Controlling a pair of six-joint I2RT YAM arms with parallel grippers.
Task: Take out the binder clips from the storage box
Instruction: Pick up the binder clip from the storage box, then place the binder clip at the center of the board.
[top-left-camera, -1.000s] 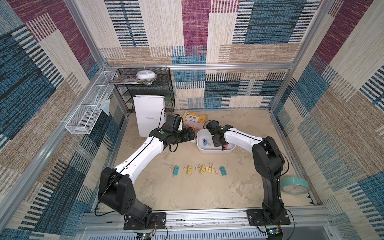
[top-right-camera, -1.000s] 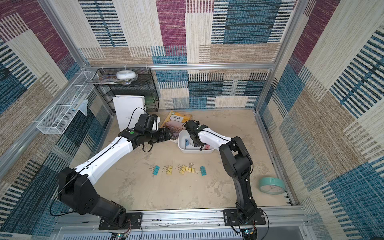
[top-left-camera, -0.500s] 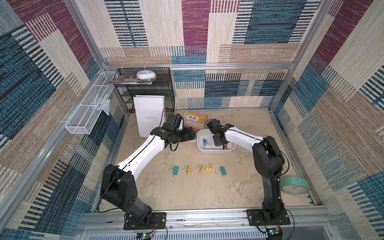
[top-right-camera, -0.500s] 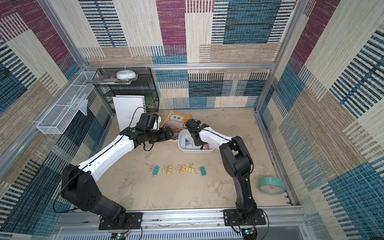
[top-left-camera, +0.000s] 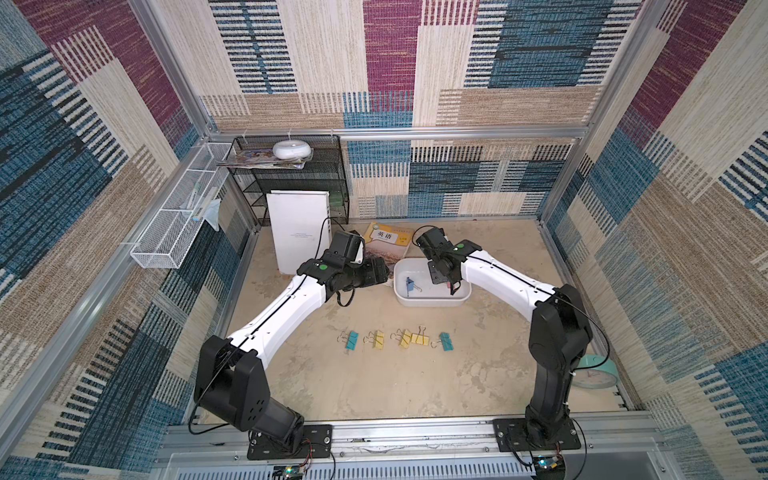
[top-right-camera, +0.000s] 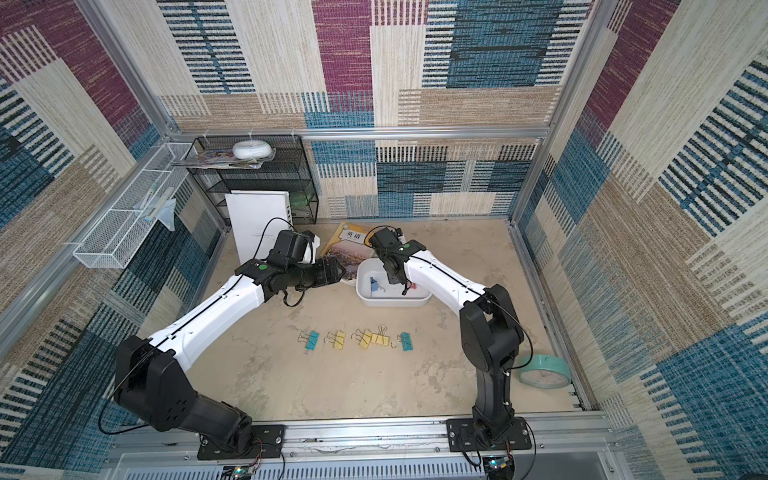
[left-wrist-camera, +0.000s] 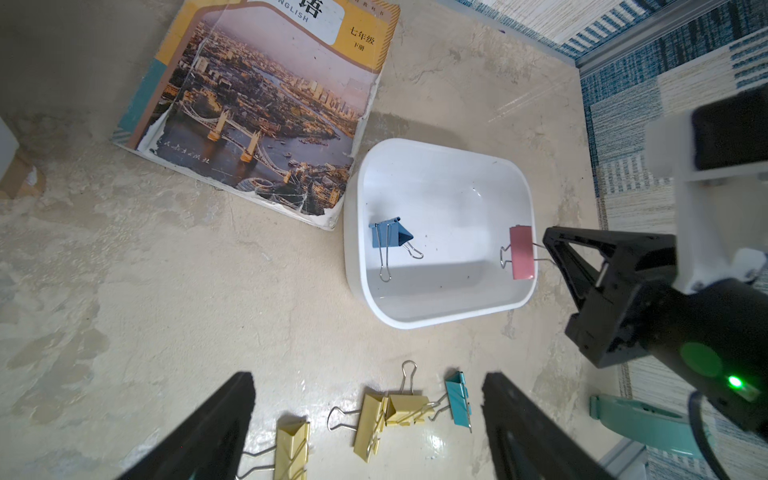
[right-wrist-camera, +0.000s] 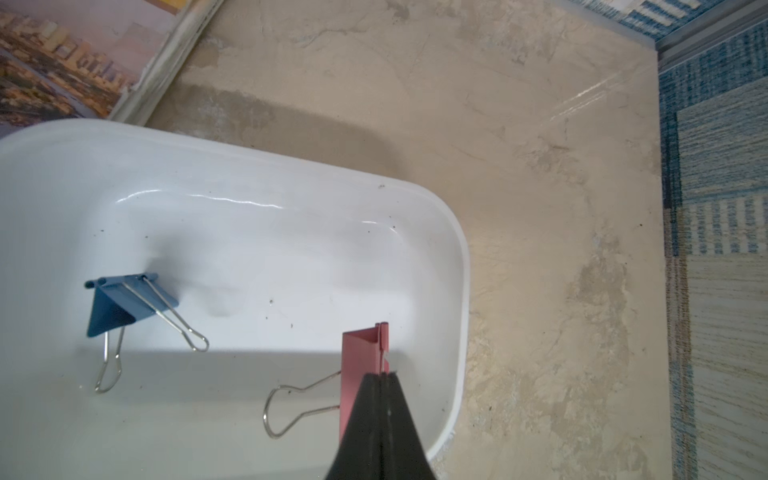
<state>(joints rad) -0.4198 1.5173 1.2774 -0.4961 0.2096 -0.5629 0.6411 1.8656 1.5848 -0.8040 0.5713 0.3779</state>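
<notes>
one blue clip (left-wrist-camera: 390, 237) in box (left-wrist-camera: 449, 187), pink clip (left-wrist-camera: 521, 252) gripped

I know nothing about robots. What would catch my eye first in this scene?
The right claw is pinched shut on a pink binder clip at one end of the white storage box, with a blue clip lying at its other end. In front of the box, a row of five yellow and teal clips lies on the table.

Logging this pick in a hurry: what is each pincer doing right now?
Left pincer: open, holding nothing.
Right pincer: shut on the silver wire handle of the small pink metal binder clip.
</notes>
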